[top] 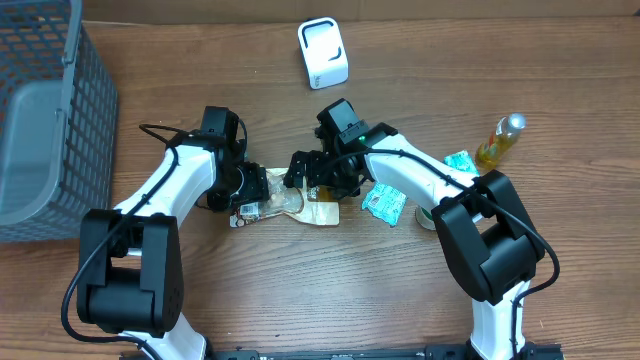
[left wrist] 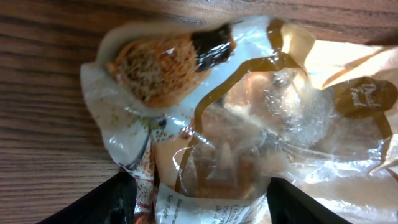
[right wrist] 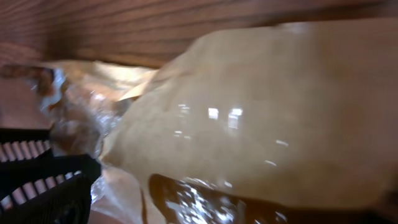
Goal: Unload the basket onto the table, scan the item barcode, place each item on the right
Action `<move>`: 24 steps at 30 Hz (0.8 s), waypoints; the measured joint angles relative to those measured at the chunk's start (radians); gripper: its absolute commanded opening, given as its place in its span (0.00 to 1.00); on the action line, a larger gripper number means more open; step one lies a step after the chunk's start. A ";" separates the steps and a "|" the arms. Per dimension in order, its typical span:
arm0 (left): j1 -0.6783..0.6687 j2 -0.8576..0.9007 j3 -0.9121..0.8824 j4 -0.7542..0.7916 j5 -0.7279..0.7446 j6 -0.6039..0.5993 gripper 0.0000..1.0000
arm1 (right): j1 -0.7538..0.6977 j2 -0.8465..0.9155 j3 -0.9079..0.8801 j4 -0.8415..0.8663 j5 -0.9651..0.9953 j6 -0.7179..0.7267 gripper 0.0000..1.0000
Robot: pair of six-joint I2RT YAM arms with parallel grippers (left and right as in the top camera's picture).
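Left end effector (top: pixel 258 192): fingers spread to either side of the left end of the snack packet (top: pixel 300 207). I see no clear pinch on the film.
Right end effector (top: pixel 308 178): fingers spread wide and low over the packet's right half. My wrist view shows one ribbed finger (right wrist: pixel 43 183) beside the glossy wrapper, with nothing clamped.
Packet position: flat on the table (top: pixel 330 290), mid-table, between the two end effectors and reaching under both.
Long axis: left to right across the table, so each arm faces one end.
Printed side: a white text panel (left wrist: pixel 180 210) sits at the end nearest my left fingers. I can't tell whether it carries the barcode.
Scanner: I take the white unit (top: pixel 323 53) at the far edge to be it. It stands well apart from the packet, on the far side.
Key relation: the packet lies just beneath both end effectors, and the scanner is beyond them. I judge the right arm slightly nearer the scanner.
Next need: a firm grip on one end, then a lift that turns the code toward the scanner.
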 measured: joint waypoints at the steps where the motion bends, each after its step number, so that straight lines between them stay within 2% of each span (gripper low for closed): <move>1: 0.000 0.000 0.000 0.000 0.000 0.000 0.70 | 0.000 0.000 -0.001 0.004 -0.013 0.010 1.00; 6: 0.000 0.000 0.000 -0.002 -0.004 0.000 0.70 | 0.001 0.004 -0.009 0.091 -0.106 0.058 0.99; 8: 0.000 0.000 0.000 -0.002 -0.005 0.000 0.70 | 0.001 0.004 -0.011 0.135 -0.159 0.064 0.95; 12: 0.001 0.000 0.000 -0.002 -0.015 0.000 0.70 | -0.002 0.008 -0.011 0.156 -0.229 0.073 0.75; 14: 0.001 0.000 0.000 -0.002 -0.017 0.000 0.70 | -0.001 0.010 -0.011 0.156 -0.243 0.076 0.59; 15: 0.001 0.000 0.000 -0.002 -0.019 0.000 0.70 | -0.001 0.011 -0.011 0.156 -0.243 0.080 0.56; 24: 0.001 0.000 0.000 -0.002 -0.023 0.000 0.70 | 0.000 0.014 -0.011 0.130 -0.212 0.043 0.53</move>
